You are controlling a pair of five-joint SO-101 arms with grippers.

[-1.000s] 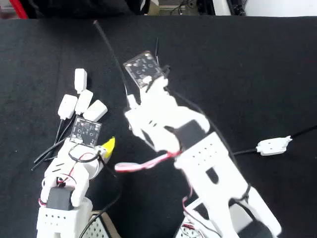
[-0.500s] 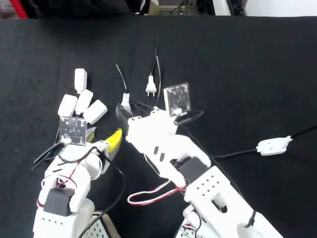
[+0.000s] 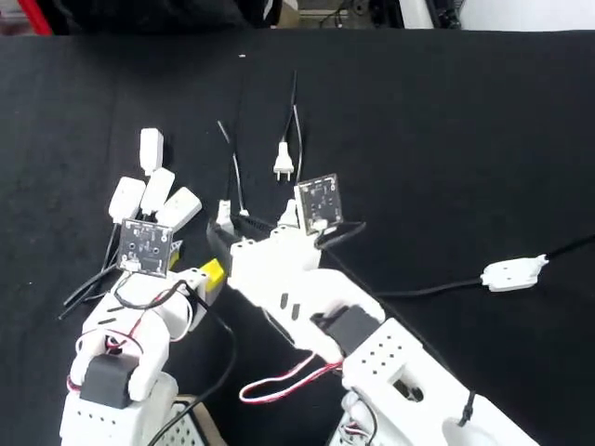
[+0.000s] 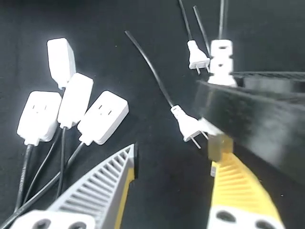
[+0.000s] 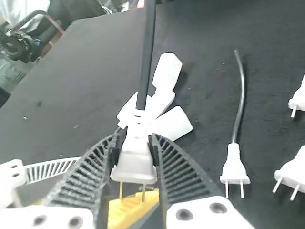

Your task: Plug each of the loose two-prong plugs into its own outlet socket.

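The two-prong plug point(image 5: 135, 164) is clamped in the right gripper point(image 5: 136, 138), near the outlet socket cluster point(image 5: 164, 112), its long axis set with the prongs turned away from that cluster. The left gripper point(image 4: 175, 149), also near the cluster, is spread wide and empty.

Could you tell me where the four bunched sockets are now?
In the high view, the four sockets lie bunched on the left side, just beyond the left gripper.

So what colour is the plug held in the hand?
The plug is white, on a black cord; clearest in the right wrist view.
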